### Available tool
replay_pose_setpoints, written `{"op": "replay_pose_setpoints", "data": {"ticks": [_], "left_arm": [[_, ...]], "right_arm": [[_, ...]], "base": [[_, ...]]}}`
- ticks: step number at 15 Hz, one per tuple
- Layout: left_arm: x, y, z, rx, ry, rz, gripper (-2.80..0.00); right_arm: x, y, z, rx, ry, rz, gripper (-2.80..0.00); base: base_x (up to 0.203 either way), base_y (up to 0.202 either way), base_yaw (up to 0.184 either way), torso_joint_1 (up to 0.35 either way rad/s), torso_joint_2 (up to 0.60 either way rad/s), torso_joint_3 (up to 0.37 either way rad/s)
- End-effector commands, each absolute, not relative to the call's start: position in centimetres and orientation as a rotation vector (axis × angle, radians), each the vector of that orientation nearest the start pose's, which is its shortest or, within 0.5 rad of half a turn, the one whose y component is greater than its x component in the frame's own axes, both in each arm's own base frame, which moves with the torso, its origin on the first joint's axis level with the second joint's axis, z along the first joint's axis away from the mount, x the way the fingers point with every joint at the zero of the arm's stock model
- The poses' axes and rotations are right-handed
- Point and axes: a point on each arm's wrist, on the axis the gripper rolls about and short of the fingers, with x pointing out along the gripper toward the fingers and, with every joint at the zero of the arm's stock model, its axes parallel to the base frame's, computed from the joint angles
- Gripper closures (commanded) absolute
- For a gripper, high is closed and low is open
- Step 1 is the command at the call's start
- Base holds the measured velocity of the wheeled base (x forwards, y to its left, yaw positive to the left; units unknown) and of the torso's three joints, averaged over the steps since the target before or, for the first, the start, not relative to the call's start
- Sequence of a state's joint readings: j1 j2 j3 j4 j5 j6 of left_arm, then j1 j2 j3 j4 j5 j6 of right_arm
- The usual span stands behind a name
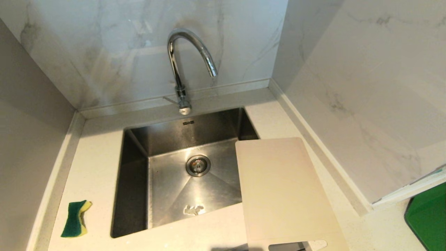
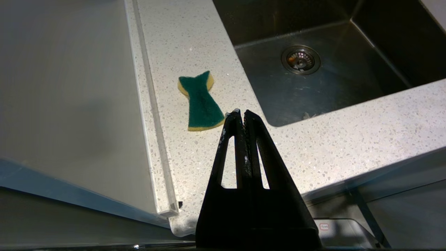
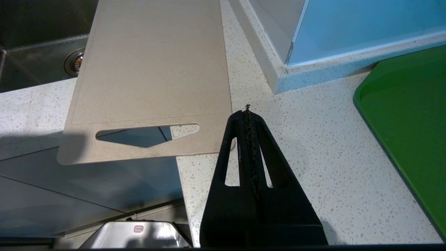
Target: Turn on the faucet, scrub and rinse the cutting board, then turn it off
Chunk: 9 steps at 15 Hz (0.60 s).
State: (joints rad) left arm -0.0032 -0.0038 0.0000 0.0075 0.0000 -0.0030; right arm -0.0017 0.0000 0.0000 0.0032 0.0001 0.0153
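The left gripper point(image 2: 241, 112) hangs above the near edge of the pale speckled stone tabletop point(image 2: 348, 132), its two black fingers pressed together with nothing between them. Just beyond its tips and a little toward the wall side lies a small green-and-yellow sponge point(image 2: 202, 104), flat on the tabletop and apart from the gripper. Farther ahead on the other side opens the square stainless steel sink point(image 2: 313, 87), with its round drain point(image 2: 300, 59) in the floor of the basin.

The right gripper point(image 3: 247, 113) is likewise closed and empty, hovering over the tabletop at its front edge. Beside its tips lies the large thin beige-white plastic cutting board point(image 3: 153, 69), whose near corner sits just next to the fingers in this view; whether they touch I cannot tell. The board's handle cutout point(image 3: 146, 134) is at the end nearest the gripper and overhangs the tabletop's front edge, while its far end reaches out over the sink's corner. On the gripper's other side is a green tray point(image 3: 411, 122).

Neither gripper shows in the head view. There the tall chrome gooseneck faucet point(image 1: 181, 66) stands behind the sink against the marble wall, well away from both grippers, with no water seen running.
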Motion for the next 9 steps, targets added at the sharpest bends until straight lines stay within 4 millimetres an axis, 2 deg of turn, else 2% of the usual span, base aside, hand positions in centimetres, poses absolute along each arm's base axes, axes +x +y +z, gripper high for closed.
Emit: {"op": "replay_pose_setpoints", "data": {"ticks": [1,9], "left_arm": [[-2.27,0.01,7.38,-0.005,0.009,-0.003,0.00],[-2.27,0.01,7.38,-0.009,0.009,-0.001,0.00]], "right_arm": [[-2.27,0.00,7.52,0.015,0.005,-0.002,0.00],[-2.27,0.00,7.52,0.015,0.005,-0.002,0.00]], "base": [[0.000,0.000,0.000,0.000,0.00,0.000],[0.000,0.000,0.000,0.000,0.00,0.000]]}}
